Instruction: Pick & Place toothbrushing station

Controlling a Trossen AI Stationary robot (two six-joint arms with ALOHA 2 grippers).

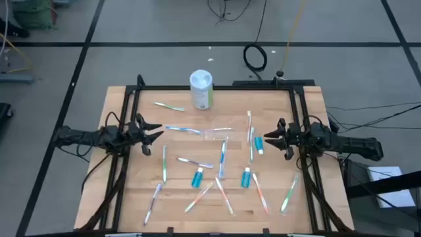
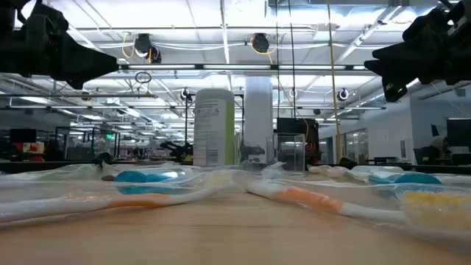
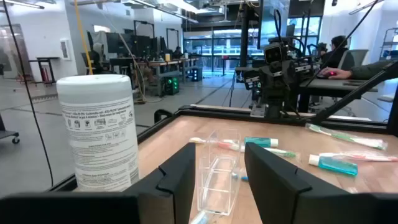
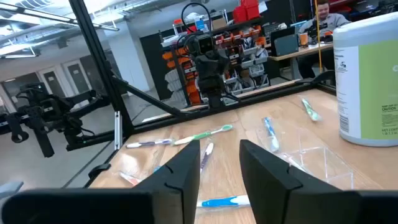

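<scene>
- Two grippers hang above the table, both spread and empty: the left gripper [image 1: 156, 131] left of the cup [image 1: 218, 133], the right gripper [image 1: 268, 141] to its right.
- Cup lies on its side mid-table, just in front of the canister [image 1: 202, 89].
- Toothbrushes [image 1: 183, 130] and tubes [image 1: 196, 178] lie scattered around the cup.

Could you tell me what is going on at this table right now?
Nothing is being held yet. The left gripper and right gripper hover open at opposite sides of the table. Between them the clear cup lies on its side, with toothbrushes and toothpaste tubes scattered around. A white canister stands at the back.
</scene>
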